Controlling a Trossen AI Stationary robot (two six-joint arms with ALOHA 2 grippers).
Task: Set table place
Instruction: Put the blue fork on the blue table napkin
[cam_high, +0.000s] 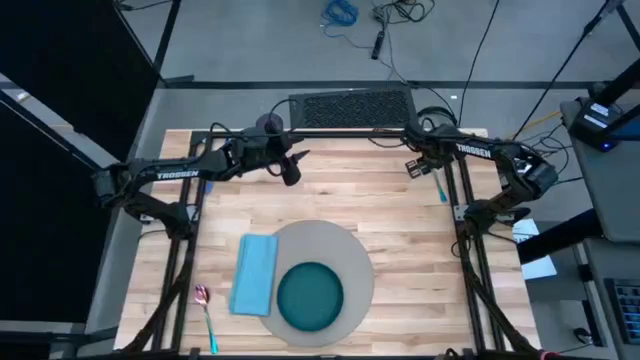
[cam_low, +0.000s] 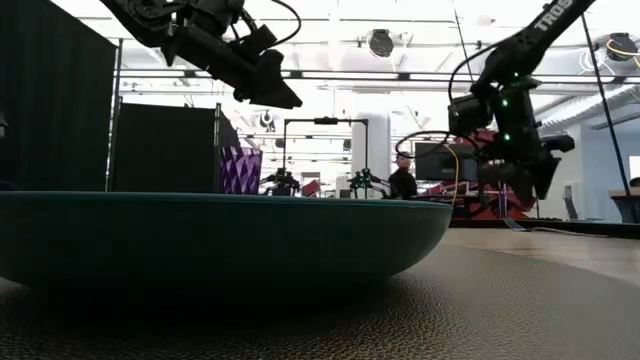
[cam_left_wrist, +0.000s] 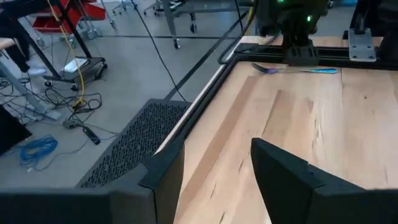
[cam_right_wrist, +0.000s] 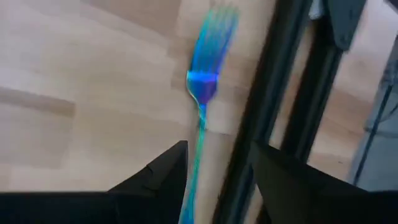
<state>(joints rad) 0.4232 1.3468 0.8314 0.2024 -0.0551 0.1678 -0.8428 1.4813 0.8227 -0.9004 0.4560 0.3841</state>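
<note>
Blue fork (cam_right_wrist: 208, 62) lies near the tabletop's (cam_high: 400, 215) far right edge, under the right pincer (cam_high: 415, 165), fingers apart. Left pincer (cam_high: 291, 170), also apart, hovers far-centre.

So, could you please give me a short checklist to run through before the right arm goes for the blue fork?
1. Right gripper open, fingers spread: ok.
2. Blue metal fork lying flat on the pale wood table, free of other items: ok.
3. Right gripper above the fork handle: ok in the right wrist view; its height cannot tell.
4. Black metal table frame runs right beside the fork: not ok, collision risk.
5. Left gripper raised, open and away from the fork: ok.
6. Light blue napkin lies beside the round grey mat, ready for the fork: ok.
</note>
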